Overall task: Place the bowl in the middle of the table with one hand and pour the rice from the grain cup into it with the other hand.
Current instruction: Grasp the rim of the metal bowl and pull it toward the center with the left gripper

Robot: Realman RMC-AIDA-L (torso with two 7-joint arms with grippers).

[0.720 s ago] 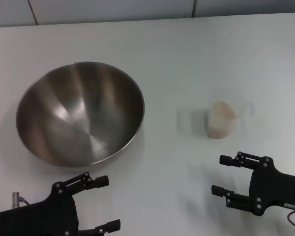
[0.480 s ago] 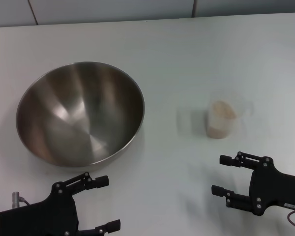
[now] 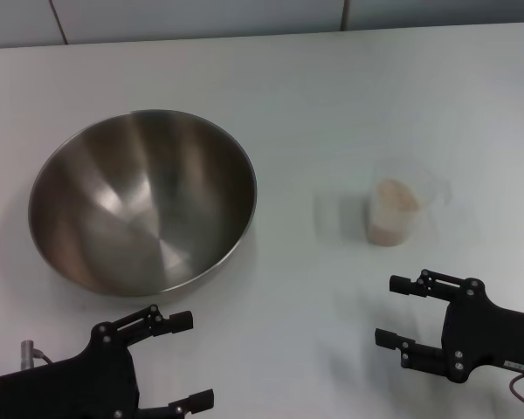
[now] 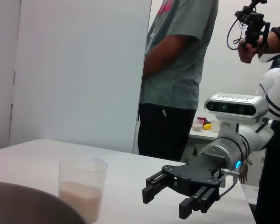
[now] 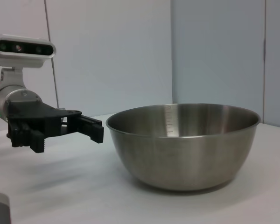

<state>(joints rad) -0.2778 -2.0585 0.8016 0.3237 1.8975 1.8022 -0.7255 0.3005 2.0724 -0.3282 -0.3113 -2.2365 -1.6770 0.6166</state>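
The bowl (image 3: 142,201), large and steel, sits on the left part of the table (image 3: 332,105); it shows nothing inside. The grain cup (image 3: 393,214), clear plastic, stands upright to the right and holds rice (image 3: 391,209). My left gripper (image 3: 192,360) is open and empty near the front edge, just in front of the bowl. My right gripper (image 3: 387,310) is open and empty, just in front of the cup. The left wrist view shows the cup (image 4: 81,196), the bowl's rim (image 4: 28,205) and my right gripper (image 4: 164,203). The right wrist view shows the bowl (image 5: 182,144) and my left gripper (image 5: 95,130).
A person in a grey shirt (image 4: 177,70) stands beyond the table's right side, and a hand holding a camera rig (image 4: 252,28) is behind. A wall (image 3: 201,17) runs along the table's far edge. Bare tabletop lies between bowl and cup.
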